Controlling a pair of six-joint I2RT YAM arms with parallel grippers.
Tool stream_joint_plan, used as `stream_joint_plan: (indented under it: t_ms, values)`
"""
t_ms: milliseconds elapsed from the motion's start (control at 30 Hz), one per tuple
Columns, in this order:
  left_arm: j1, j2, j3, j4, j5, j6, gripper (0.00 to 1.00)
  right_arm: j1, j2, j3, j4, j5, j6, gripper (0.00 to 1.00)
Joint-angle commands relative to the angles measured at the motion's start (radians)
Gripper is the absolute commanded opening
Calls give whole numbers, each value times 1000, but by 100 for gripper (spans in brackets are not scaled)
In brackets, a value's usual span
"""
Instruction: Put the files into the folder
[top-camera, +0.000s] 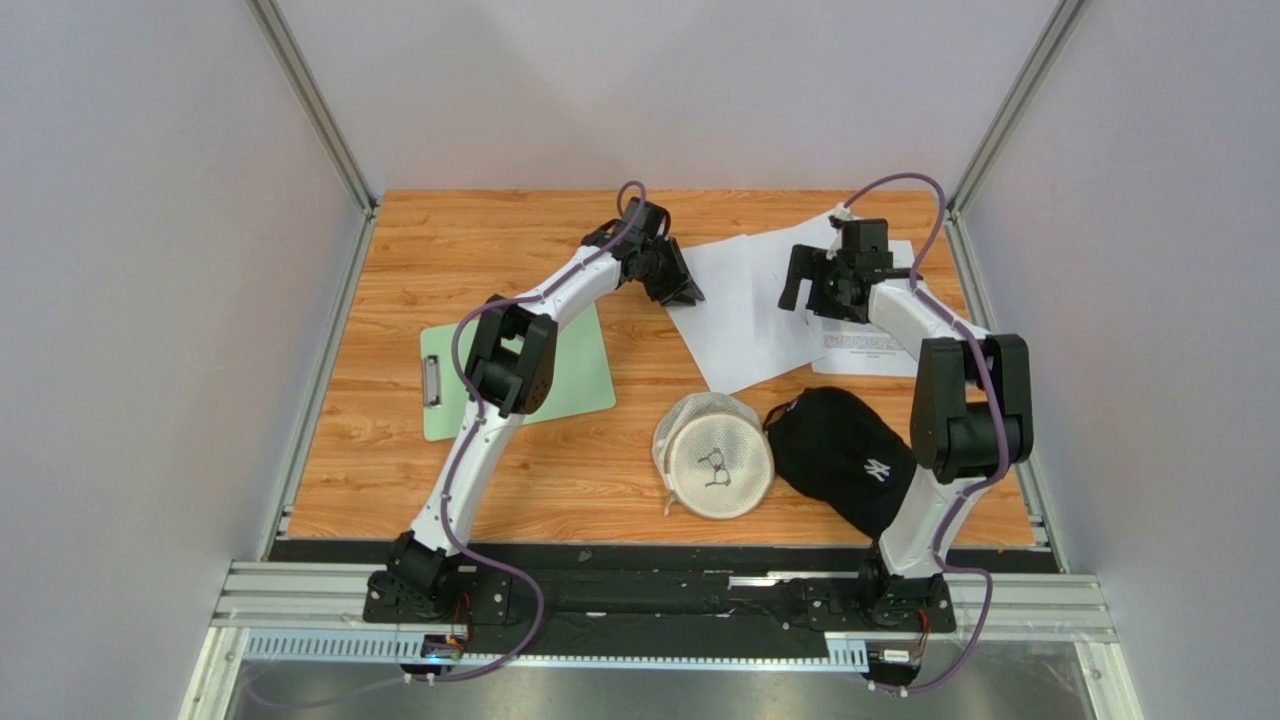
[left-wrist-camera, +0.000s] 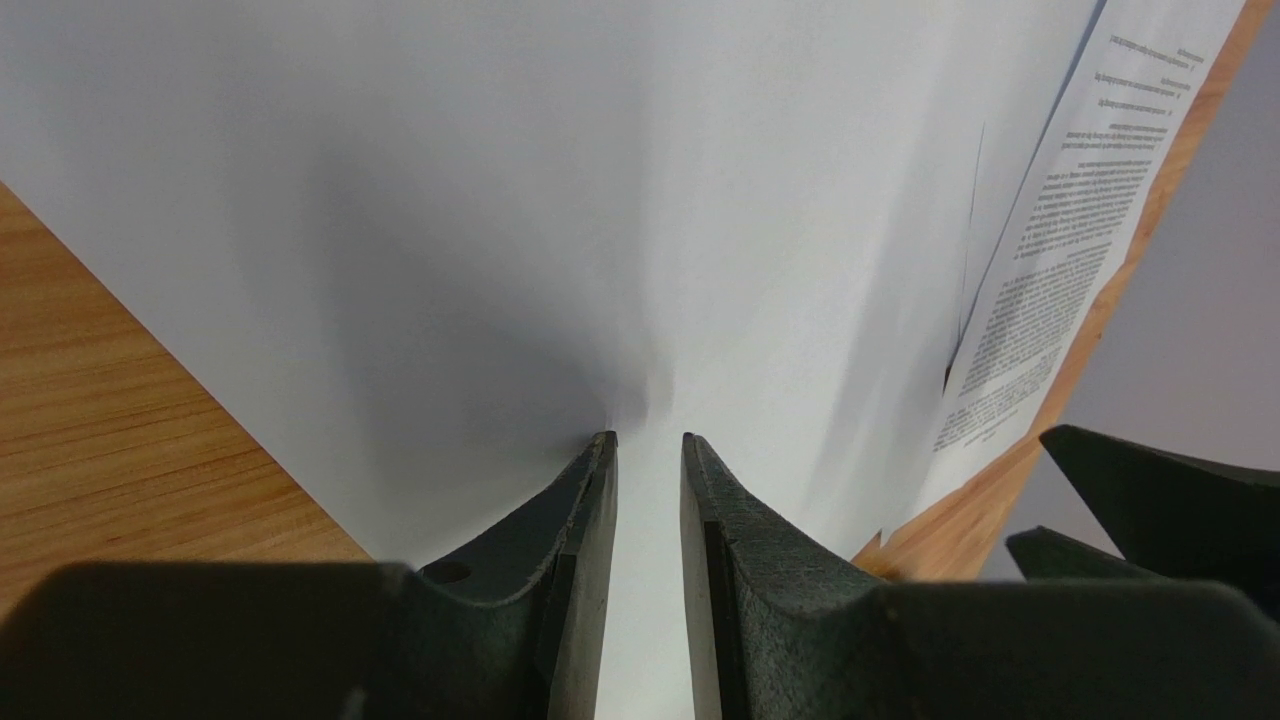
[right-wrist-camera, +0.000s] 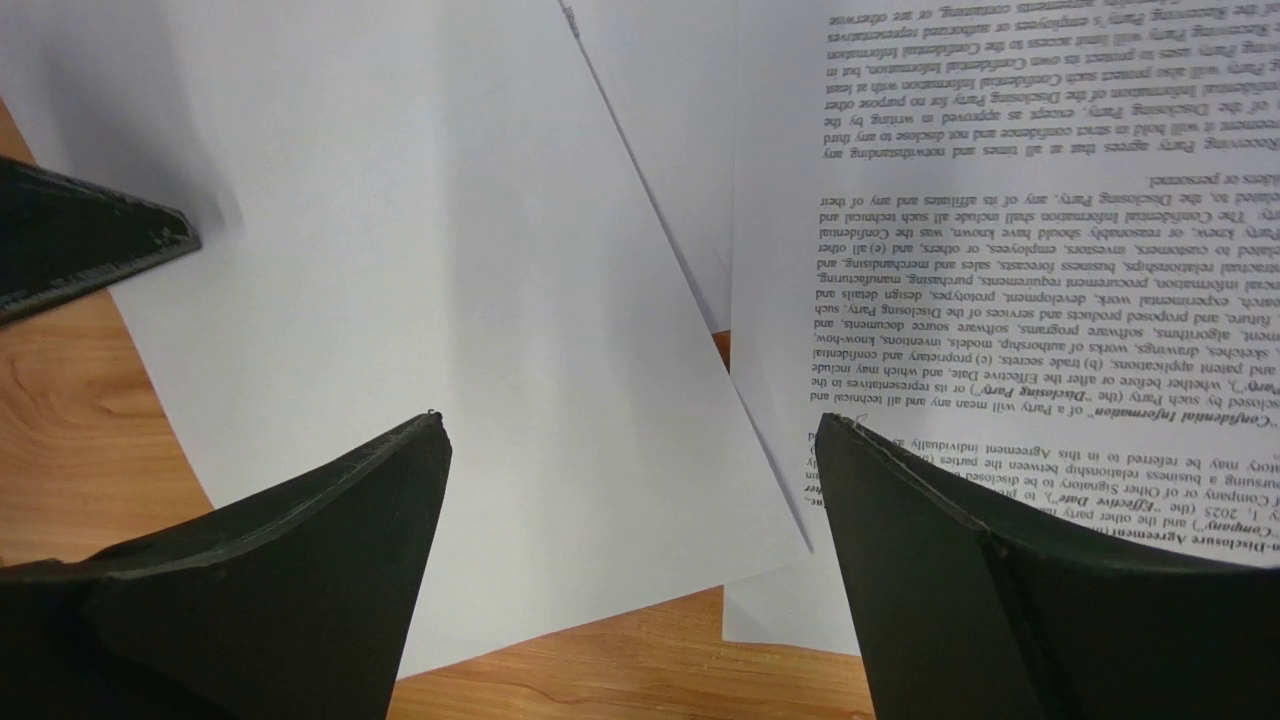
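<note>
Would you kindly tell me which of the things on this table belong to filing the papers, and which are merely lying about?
Part of the job:
- white paper sheets, spread at the far side
- printed sheet among them
- green clipboard, partly under the left arm

Just lying about:
- cream hat
- black cap beside it

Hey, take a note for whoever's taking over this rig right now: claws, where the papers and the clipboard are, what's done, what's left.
Left claw: narrowed on the blank sheet, pinching a pucker into it.
Right claw: wide open, hovering, holding nothing.
Files: fanned loosely on the far side, right of centre, under both claws, a printed sheet among them.
Folder: flat at the left, apart from them, no sheet visible on it.
Done: nothing filed. Left: move every sheet onto it.
</note>
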Motion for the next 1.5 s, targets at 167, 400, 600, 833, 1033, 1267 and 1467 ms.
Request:
stream_joint_plan:
  t_ms: [167,400,600,833,1033,1267,1467]
  values:
    - [-3,-42,5,-60,-1,70,32,2,143,132,-31,-125,-199,91]
    - [-3,-39,4,-58,19,70,32,2,220,204,-86,-166,-218,88]
    - [-3,-39,-12,-38,24,43,32,7,222,212,-127,-224,-239,85]
    - [-1,-39,-13,-41,17,38,31,5,198,198,-100,-342,-169,80]
    - [-3,-41,-21,-37,17,36,31,1,186,177,-63,-413,-87,79]
    - [-1,-45,-24,-38,19,42,31,-49,175,139,37,-546,147,86]
    - [-1,-50,-27,-35,28,39,31,-53,197,92,161,-684,301,92]
